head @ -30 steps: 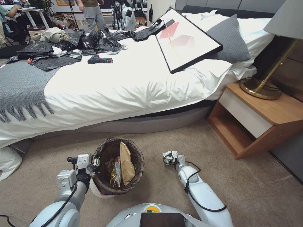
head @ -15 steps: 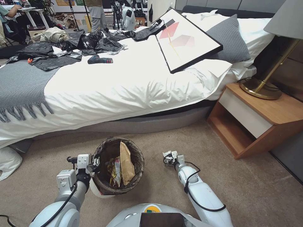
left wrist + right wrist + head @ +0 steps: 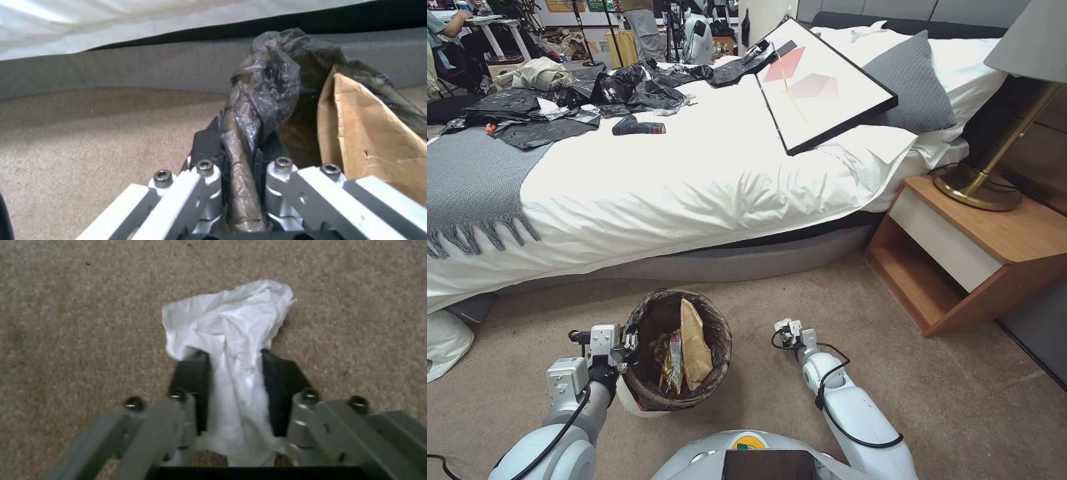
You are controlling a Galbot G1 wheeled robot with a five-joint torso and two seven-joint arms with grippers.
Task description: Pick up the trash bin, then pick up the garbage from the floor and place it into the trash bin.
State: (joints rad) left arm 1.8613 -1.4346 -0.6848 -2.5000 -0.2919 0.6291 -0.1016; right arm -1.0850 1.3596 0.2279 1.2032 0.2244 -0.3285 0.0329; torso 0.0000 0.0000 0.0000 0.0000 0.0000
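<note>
head view: trash bin point(image 3: 644, 393) sits on the carpet floor point(image 3: 960, 400) in front of the bed point(image 3: 694, 180), dark liner bag point(image 3: 717, 347) folded over its rim. inside it a brown paper bag point(image 3: 695, 347) stands upright next to a yellow snack wrapper point(image 3: 672, 363). left claw point(image 3: 627, 347) is at the bin's left rim, clamped on it. right claw point(image 3: 782, 331) is low over the carpet to the right of the bin, apart from it, something white between its tips. on the bed: black plastic bags point(image 3: 627, 87), a drill point(image 3: 638, 127), a framed picture point(image 3: 817, 83), grey pillow point(image 3: 910, 83). wooden nightstand point(image 3: 980, 253) with a lamp point(image 3: 1000, 153) off to the right.

left wrist view: left claw point(image 3: 240, 156) closed on the bin rim, liner bag point(image 3: 262, 96) pinched between the black fingers point(image 3: 206, 143). brown paper bag point(image 3: 369, 133) just behind the rim inside the bin. carpet point(image 3: 89, 133) and the grey bed base point(image 3: 133, 70) beyond.

right wrist view: right claw point(image 3: 233, 363) gripping a crumpled white tissue point(image 3: 227, 323), black fingers point(image 3: 191, 373) pressing in on both sides of it. tissue's far end spreads out past the fingertips, with the carpet point(image 3: 66, 323) behind it; cannot tell if it is touching the floor or lifted.
</note>
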